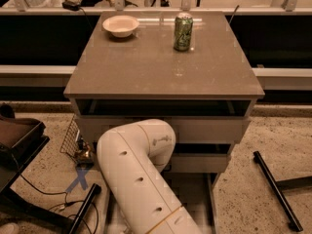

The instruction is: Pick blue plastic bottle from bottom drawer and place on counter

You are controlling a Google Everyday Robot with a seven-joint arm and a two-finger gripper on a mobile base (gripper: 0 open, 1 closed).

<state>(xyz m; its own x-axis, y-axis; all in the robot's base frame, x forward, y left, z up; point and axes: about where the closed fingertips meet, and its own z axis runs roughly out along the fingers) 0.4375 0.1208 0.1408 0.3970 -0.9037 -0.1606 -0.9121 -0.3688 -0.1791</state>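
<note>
Bending below the counter (161, 67), the arm (134, 169) hides its jaws toward the bottom drawer (195, 199); their grip cannot be told, blue plastic bottle unseen.

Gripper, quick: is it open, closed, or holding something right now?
Gripper: not in view. It is hidden behind the white arm, low at the front of the cabinet. Whether it is open, closed or holding anything cannot be told.

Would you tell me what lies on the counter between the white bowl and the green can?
Camera view: bare counter between white bowl and green can. The gripper is hidden behind the arm.
</note>
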